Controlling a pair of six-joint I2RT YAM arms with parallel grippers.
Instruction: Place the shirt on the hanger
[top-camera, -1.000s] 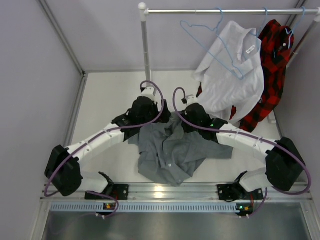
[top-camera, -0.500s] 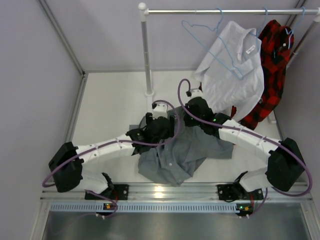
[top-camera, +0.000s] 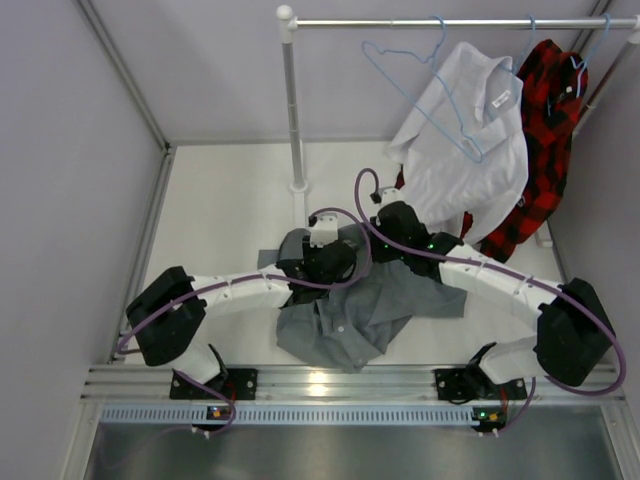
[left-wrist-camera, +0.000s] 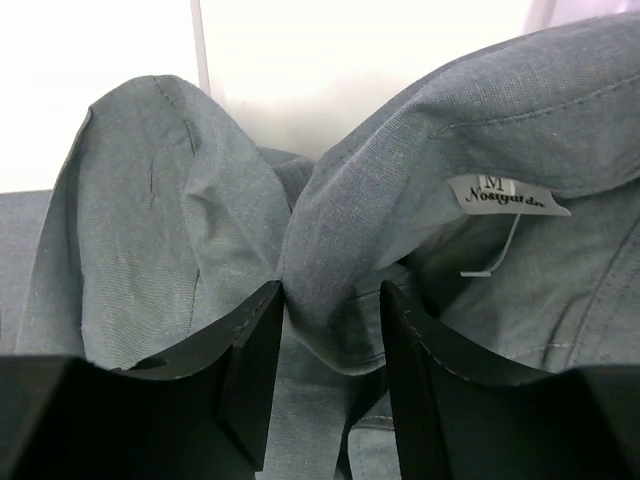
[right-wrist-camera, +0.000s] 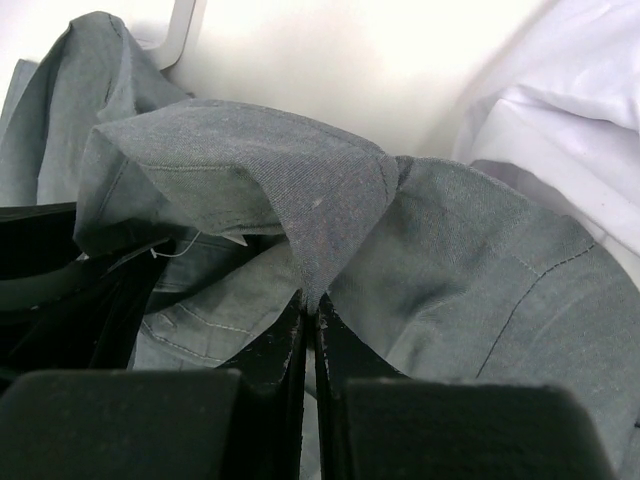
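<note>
Nearest us, the shirt (top-camera: 345, 320) lies crumpled on the white desk (top-camera: 220, 200) just beyond the arm bases, its lower part spread toward the near edge and its collar end bunched up between the two wrists. The left fingers (left-wrist-camera: 268, 310) stand apart on either side of a raised fold of the grey collar, closing but not yet pressed on it from both sides; a white size label (left-wrist-camera: 505, 193) shows just to the right of them. The right fingers (right-wrist-camera: 288, 340) are closed, pinching another fold of the collar between their tips. Further back, the hanger (top-camera: 400, 88) hangs tilted from the metal rail (top-camera: 450, 21), bare of the shirt. Beside it hang a white shirt (top-camera: 470, 170) and, rightmost, a plaid shirt (top-camera: 545, 120).
</note>
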